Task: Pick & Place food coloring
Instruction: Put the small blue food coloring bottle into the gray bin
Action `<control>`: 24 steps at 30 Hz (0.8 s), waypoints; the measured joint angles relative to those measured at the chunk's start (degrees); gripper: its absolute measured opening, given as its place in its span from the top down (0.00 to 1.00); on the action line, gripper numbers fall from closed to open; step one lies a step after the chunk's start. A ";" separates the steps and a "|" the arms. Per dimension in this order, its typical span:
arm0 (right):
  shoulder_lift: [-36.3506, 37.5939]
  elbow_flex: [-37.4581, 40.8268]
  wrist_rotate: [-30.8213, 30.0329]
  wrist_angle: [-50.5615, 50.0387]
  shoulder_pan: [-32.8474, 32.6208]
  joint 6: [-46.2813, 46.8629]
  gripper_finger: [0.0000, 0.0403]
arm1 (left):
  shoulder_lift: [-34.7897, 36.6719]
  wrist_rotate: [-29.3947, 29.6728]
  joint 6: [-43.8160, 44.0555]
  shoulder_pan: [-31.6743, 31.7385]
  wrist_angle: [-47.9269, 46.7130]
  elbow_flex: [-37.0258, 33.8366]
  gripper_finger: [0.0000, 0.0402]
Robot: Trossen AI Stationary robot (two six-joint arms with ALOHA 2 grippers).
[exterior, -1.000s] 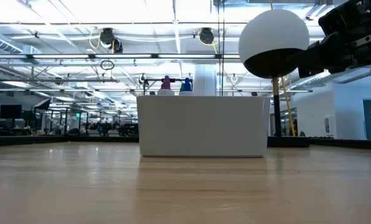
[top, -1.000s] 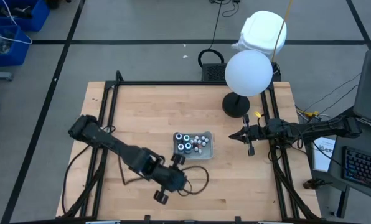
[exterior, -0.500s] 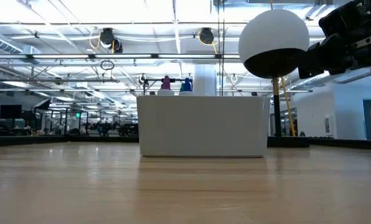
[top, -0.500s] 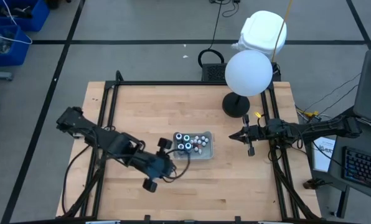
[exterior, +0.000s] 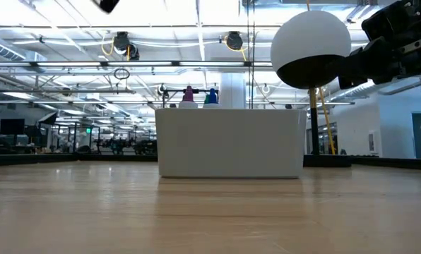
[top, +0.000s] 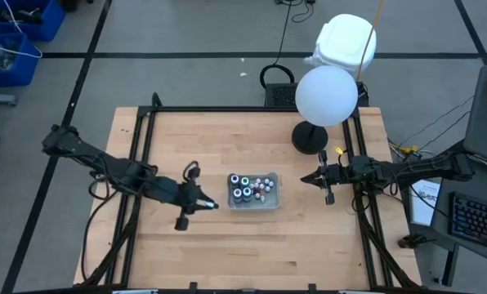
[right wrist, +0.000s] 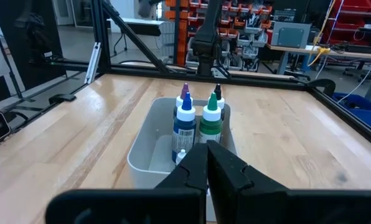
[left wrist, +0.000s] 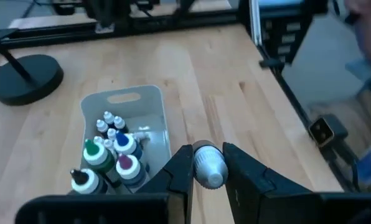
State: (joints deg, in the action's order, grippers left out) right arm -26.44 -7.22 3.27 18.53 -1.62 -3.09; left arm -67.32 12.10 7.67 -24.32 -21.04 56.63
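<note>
The left hand (top: 213,204) reaches high over the worktop (top: 194,139) just left of the tray (top: 270,202), fingers pinched on a small whitish bottle (left wrist: 208,168). The right hand (top: 302,179) waits right of the tray, closed and empty. Four food coloring bottles (top: 240,187) stand in the tray's left end.

Tray (top: 270,202): near the middle of the table (top: 252,147). Food coloring bottles (top: 242,187): upright inside it, grouped toward its left end. Left gripper (top: 212,204): just left of the tray, a small bottle (left wrist: 209,168) between its fingers. Right gripper (top: 304,179): right of the tray, apart from it. Lamp base (top: 310,137): behind the right gripper, on the table.
</note>
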 joint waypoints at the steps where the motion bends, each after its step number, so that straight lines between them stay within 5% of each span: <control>1: 0.02 0.00 0.00 0.10 0.00 0.03 1.00 | 1.69 -0.02 0.65 0.17 2.58 -2.89 0.83; 8: 0.00 0.00 0.00 0.02 0.00 0.91 1.00 | 7.66 -0.02 3.23 1.98 11.50 -15.27 0.83; 24: -0.02 1.77 -0.20 4.77 0.02 -1.10 1.00 | 4.69 -8.67 -8.22 13.70 21.61 -16.01 0.83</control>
State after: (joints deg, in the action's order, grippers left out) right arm -26.46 -5.45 3.07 23.30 -1.61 -4.19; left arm -62.63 3.43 -0.55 -10.62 0.56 40.62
